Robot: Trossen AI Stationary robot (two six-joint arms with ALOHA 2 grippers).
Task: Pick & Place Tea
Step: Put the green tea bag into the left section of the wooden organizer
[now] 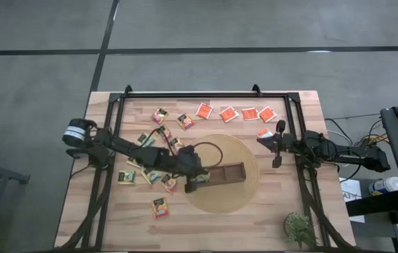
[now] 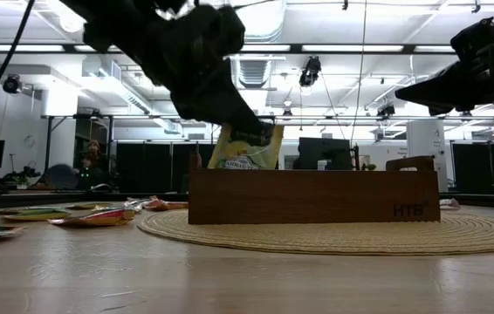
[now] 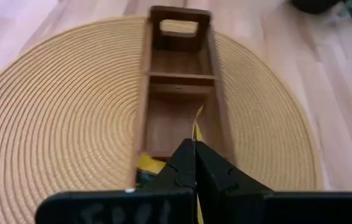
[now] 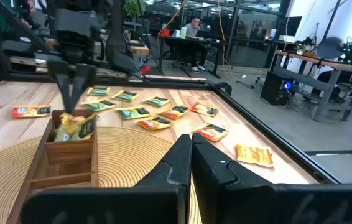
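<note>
Presently, left gripper: we find it shut on a sachet, over the tray end.
Handling: we judge it light, floppy; pinch one edge.
Right gripper: shut, empty, beyond tray.

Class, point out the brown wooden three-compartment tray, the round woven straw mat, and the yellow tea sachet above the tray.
Brown wooden tray [image 2: 317,199], low view, side wall.
Round woven mat [image 3: 58,118], left wrist view, bare weave.
Yellow tea sachet [image 2: 240,153], low view, face.

We see the left claw pinching a yellow tea sachet above the brown wooden tray on the woven round mat.
</note>
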